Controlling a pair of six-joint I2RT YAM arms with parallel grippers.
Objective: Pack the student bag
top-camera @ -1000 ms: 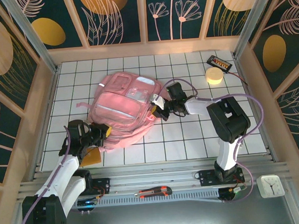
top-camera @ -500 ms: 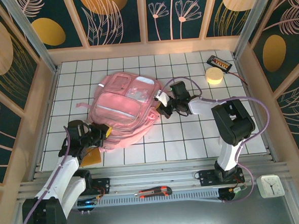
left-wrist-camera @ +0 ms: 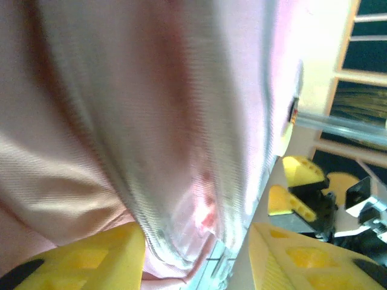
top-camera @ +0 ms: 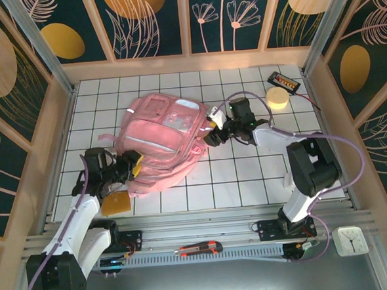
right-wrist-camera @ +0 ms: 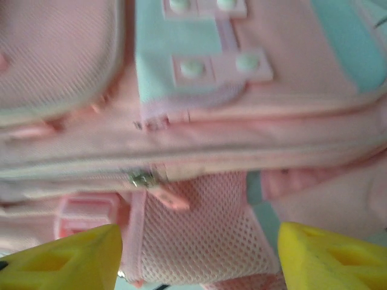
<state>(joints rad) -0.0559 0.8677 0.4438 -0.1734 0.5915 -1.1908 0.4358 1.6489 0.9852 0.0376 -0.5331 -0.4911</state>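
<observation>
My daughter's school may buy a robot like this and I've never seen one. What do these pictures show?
Two robot arms are bolted at the near edge of a tiled table. The wide picture comes from a camera above and behind them; the close-ups come from cameras on their wrists, yellow fingers at the bottom. A pink student bag lies on the table. The left gripper is at its near-left corner, fabric between its fingers; whether it grips is unclear. The right gripper is open at the bag's right side, facing a mesh pocket. A yellow round item sits far right.
</observation>
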